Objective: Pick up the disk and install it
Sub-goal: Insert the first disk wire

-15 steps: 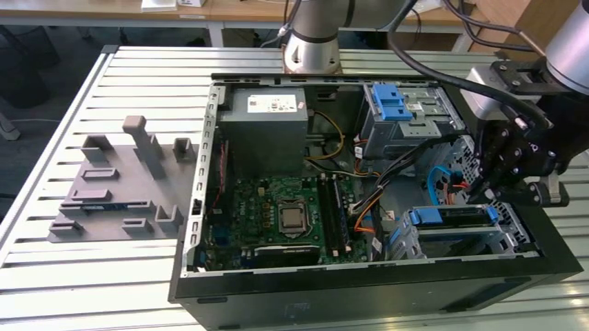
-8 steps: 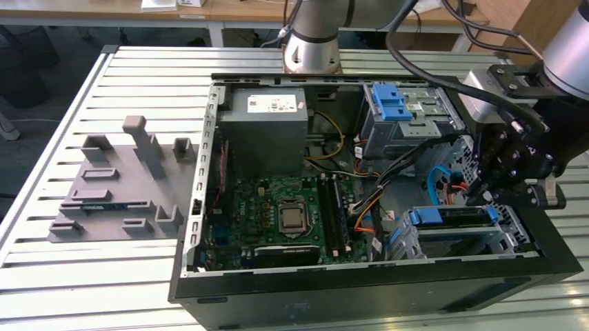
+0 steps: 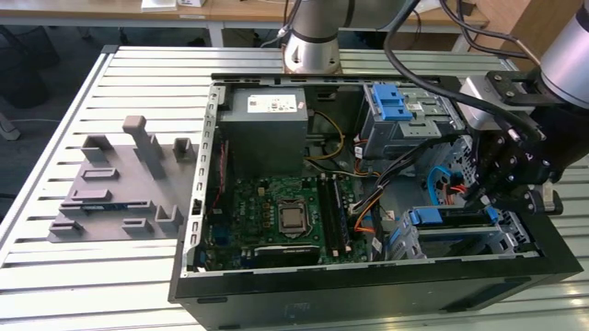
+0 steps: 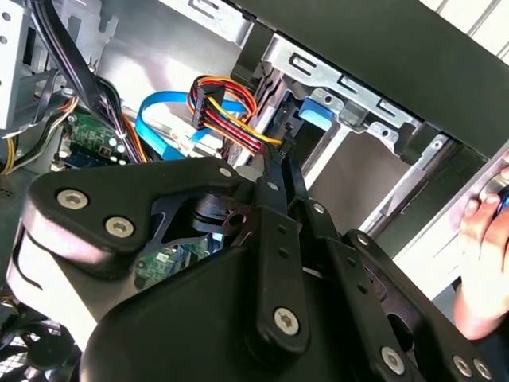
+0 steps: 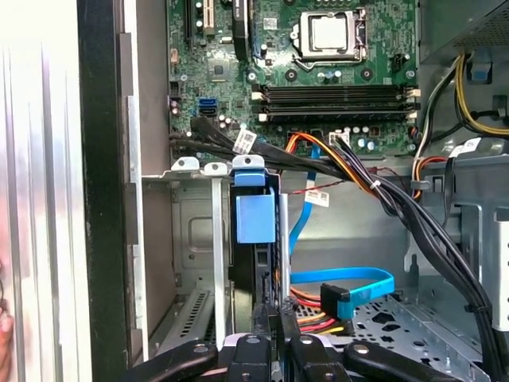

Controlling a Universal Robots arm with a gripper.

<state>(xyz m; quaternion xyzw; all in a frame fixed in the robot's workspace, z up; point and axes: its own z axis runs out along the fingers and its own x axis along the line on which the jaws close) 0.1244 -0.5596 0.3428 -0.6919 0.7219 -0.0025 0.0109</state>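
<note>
The disk [image 3: 451,216], silver with a blue bracket, sits in the drive cage at the near corner of the open computer case, on the exterior view's right. In the first wrist view the disk [image 5: 254,216] is edge-on in its slot, blue tab facing me. My gripper [image 3: 485,201] hangs just over that cage. Its thin black fingers are closed on the disk's outer end. The second wrist view has the gripper [image 4: 282,155] pointing at the blue disk [image 4: 318,107] in the cage.
Bundled black, orange and blue cables [image 5: 342,286] run beside the cage. The motherboard [image 3: 276,214] and grey power-supply box [image 3: 267,131] fill the case's middle and far side. A second cage with a blue bracket [image 3: 391,103] sits behind. A grey fixture [image 3: 120,186] lies on the slatted table. A person's hand [image 4: 485,255] rests outside the case.
</note>
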